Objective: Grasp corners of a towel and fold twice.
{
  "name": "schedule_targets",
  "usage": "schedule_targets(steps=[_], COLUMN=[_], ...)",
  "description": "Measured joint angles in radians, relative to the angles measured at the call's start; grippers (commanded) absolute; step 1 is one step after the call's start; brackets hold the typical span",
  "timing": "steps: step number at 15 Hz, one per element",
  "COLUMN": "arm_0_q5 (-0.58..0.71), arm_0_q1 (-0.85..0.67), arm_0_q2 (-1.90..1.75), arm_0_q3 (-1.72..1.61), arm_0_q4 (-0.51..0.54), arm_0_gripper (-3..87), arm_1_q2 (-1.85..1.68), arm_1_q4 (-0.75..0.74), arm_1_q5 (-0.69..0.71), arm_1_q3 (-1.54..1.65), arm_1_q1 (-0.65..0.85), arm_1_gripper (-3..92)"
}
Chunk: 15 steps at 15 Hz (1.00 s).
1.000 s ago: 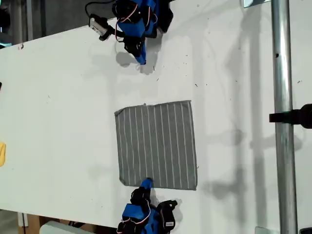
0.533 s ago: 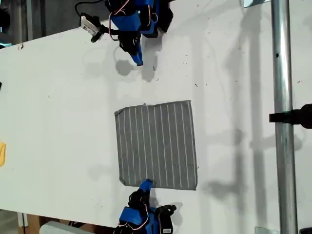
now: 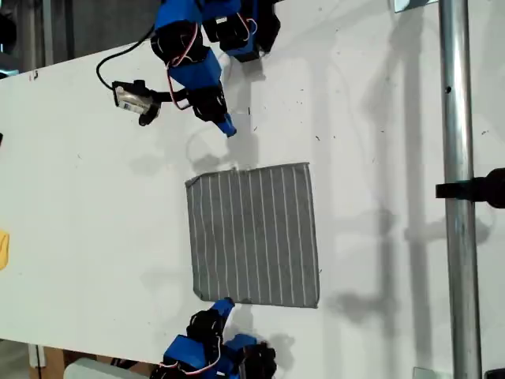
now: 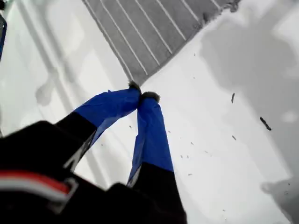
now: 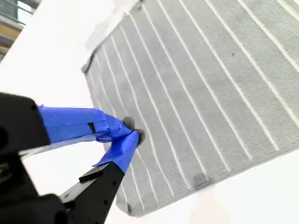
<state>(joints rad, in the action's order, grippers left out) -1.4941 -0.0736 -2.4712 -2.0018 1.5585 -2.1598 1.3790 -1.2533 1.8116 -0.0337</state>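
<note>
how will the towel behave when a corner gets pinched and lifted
The towel lies thin and flat on the white table, so it is probably floppy and would drape rather than hold shape. It looks light, so the rest may drag along. Its woven surface should give the pads some grip.

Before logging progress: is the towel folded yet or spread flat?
Spread flat: the towel lies as one full square layer with pinstripes unbroken, no doubled edge.

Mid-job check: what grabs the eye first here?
The grey pinstriped towel lies flat and unfolded mid-table. My first hand hovers shut just short of the towel's edge toward the exterior view's top. My second hand is shut at the towel's edge toward the exterior view's bottom.
</note>
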Motion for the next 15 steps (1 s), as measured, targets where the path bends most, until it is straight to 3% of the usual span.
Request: schedule_targets(steps=[1, 2, 3, 4, 9, 15], arm_0_q5=[0.006, 0.006, 0.006, 0.0, -0.034, -0.051], arm_0_q1=[0.02, 0.041, 0.064, 0.08, 0.098, 0.098], arm_0_q2=[0.031, 0.055, 0.067, 0.075, 0.109, 0.118], arm_0_q3=[0.069, 0.118, 0.144, 0.152, 0.152, 0.152], arm_0_q4=[0.029, 0.052, 0.06, 0.064, 0.077, 0.077], arm_0_gripper=[-2.9, -2.9, -2.9, -2.9, -2.9, -2.9], arm_1_q2=[0.132, 0.265, 0.38, 0.48, 0.67, 1.008], arm_1_q4=[0.04, 0.077, 0.11, 0.149, 0.198, 0.15], arm_1_q5=[0.037, 0.081, 0.118, 0.15, 0.285, 0.307], arm_1_q3=[-0.129, -0.261, -0.379, -0.482, -0.581, -0.687], arm_1_q1=[-0.028, -0.054, -0.078, -0.098, -0.144, -0.195], arm_1_gripper=[1.3, 10.3, 26.1, 33.3, 36.0, 35.3])
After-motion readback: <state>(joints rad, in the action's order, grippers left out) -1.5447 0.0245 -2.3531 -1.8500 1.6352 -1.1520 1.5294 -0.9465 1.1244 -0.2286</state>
